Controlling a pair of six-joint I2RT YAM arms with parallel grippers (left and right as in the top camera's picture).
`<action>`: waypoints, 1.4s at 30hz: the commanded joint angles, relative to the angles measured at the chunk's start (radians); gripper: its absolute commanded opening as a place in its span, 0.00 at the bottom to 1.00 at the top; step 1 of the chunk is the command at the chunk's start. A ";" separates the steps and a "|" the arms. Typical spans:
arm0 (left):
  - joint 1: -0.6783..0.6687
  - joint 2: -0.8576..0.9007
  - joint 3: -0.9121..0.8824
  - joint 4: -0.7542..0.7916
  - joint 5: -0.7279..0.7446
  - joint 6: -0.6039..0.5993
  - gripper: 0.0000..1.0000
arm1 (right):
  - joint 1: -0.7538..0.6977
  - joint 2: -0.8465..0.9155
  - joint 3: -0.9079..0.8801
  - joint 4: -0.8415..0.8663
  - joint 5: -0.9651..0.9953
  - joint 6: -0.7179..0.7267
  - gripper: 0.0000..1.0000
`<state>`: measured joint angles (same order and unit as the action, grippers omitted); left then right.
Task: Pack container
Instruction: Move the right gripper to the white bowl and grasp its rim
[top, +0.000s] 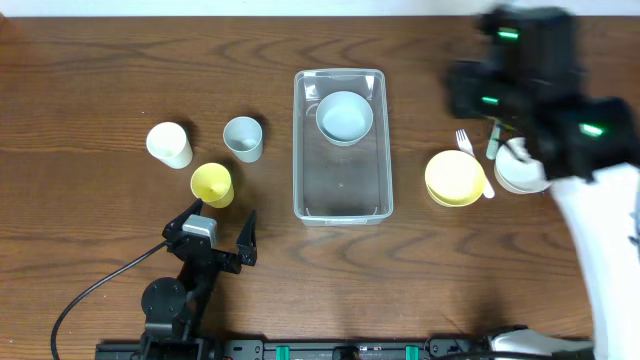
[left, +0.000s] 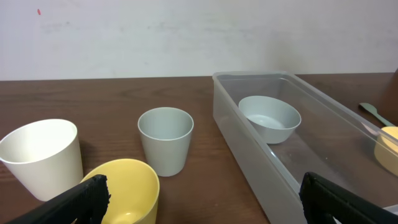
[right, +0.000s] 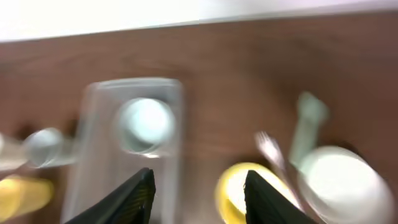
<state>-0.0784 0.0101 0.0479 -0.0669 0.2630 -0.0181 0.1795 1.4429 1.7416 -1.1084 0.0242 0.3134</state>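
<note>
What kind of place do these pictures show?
Probably a robot lab bench, not a home kitchen: the left arm and right arm stand at a wooden table, a plain white wall is behind, and the container and a white cup are laid out.

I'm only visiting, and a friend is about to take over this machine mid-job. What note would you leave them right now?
Left gripper: open, empty, beside the yellow cup.
Right gripper: open, empty, above the table's right side; its view is blurred.
Container: mid-table.
Done: one pale blue bowl is inside it.
Left: yellow cup, white cup, grey cup, yellow bowl, white bowl, fork, pale green utensil.
</note>
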 joint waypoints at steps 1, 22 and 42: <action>0.005 -0.005 -0.029 -0.014 0.007 0.006 0.98 | -0.122 0.036 -0.031 -0.079 0.088 0.119 0.48; 0.005 -0.005 -0.029 -0.014 0.007 0.006 0.98 | -0.492 0.043 -0.666 0.273 0.041 0.272 0.40; 0.005 -0.005 -0.029 -0.014 0.007 0.006 0.98 | -0.517 0.062 -0.907 0.628 0.039 0.302 0.39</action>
<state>-0.0784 0.0105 0.0479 -0.0669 0.2626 -0.0181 -0.3309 1.4860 0.8444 -0.4988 0.0597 0.5991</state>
